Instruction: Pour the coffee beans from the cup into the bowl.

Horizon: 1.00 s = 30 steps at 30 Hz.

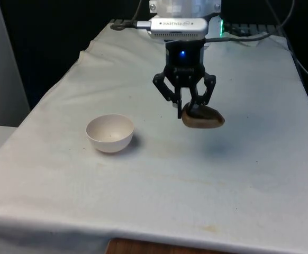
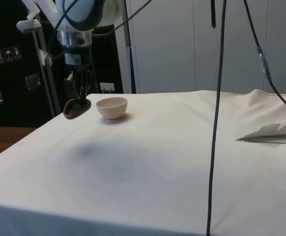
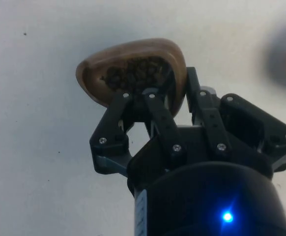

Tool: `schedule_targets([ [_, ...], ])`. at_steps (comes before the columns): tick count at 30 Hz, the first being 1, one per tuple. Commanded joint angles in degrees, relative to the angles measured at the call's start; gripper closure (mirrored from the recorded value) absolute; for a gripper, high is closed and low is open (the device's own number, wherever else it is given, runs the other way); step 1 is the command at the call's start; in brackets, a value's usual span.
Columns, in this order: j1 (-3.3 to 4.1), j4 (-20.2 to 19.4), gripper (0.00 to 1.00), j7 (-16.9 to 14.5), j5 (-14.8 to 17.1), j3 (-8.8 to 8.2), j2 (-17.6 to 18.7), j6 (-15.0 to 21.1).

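One white cloth (image 1: pixel 159 180) covers the table, with dark cabinets (image 2: pixel 15 64) behind. The hand (image 1: pixel 188 108) is clamped on the brown cup's (image 1: pixel 202 117) rim – above the cloth, beans (image 3: pixel 133 73) inside – near the cream bowl (image 1: pixel 110 133).

arm (image 2: pixel 84 12): white | pincer (image 1: pixel 188 108): black, silver screws
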Motion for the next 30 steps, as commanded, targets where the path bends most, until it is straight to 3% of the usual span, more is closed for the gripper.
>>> schedule_targets([
  [1,-0.34,-0.29,0.98,-0.52,0.29,0.11,-0.46,-0.17],
  [8,-0.46,-0.23,0.98,-1.43,0.34,-0.97,-0.92,-0.74],
  [9,-0.11,0.00,0.98,-0.92,0.00,-1.15,-0.57,-0.63],
  [11,-0.57,-0.23,0.98,-1.66,0.34,-1.26,-1.03,-0.86],
  [17,-0.74,-0.11,0.98,-2.58,0.46,-2.23,-1.20,-0.97],
  [18,-0.40,0.06,0.98,-2.12,0.11,-2.46,-0.92,-0.69],
  [19,-0.80,-0.11,0.98,-2.81,0.46,-2.52,-1.26,-0.97],
  [25,-0.97,0.00,0.98,-3.61,0.52,-3.32,-1.32,-0.97],
  [26,-0.63,0.11,0.98,-3.15,0.17,-3.55,-1.03,-0.69],
  [27,-0.97,0.00,0.98,-3.72,0.52,-3.50,-1.32,-0.97],
  [30,-1.09,0.00,0.98,-4.24,0.52,-4.07,-1.38,-0.97],
])
